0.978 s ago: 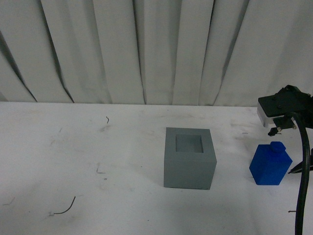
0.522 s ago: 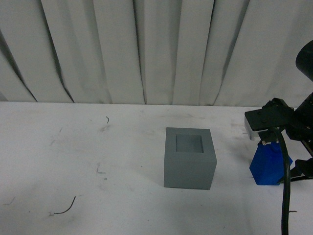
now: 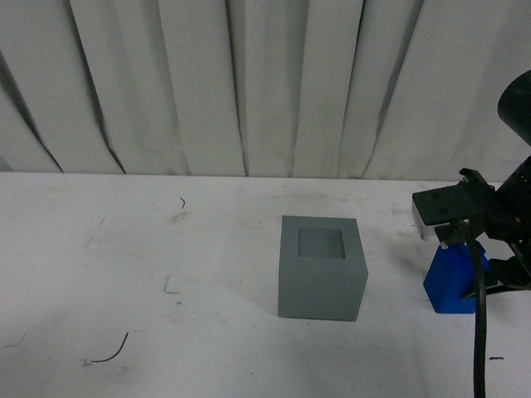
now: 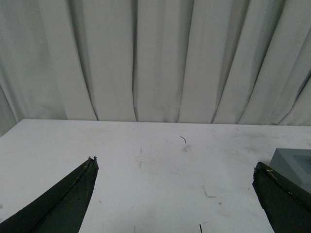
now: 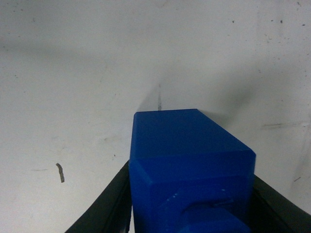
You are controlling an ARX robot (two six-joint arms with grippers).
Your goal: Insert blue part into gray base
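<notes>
"Near the right edge of the bench, where was the blue part?" asked Mara.

"It stood on the bench top there, with the right gripper down over it. In the right wrist view one dark finger lay along each side of the block, close against it. Whether they were pressing or only flanking it, I could not tell."

"And its long axis?"

"It seemed to run along the fingers, with the knob end toward the wrist, so I judged it set up for a straight lift."

"Which way was the gray base?"

"It was toward the bench's middle, well apart from the block on the side away from the right edge, with its recess facing up. Bare bench lay between them, so the carry looked clear. The right edge was close, with little room that way."

"The left gripper?"

"It was held wide apart and empty, above the bench toward its left side, and it was the farther arm"
</notes>
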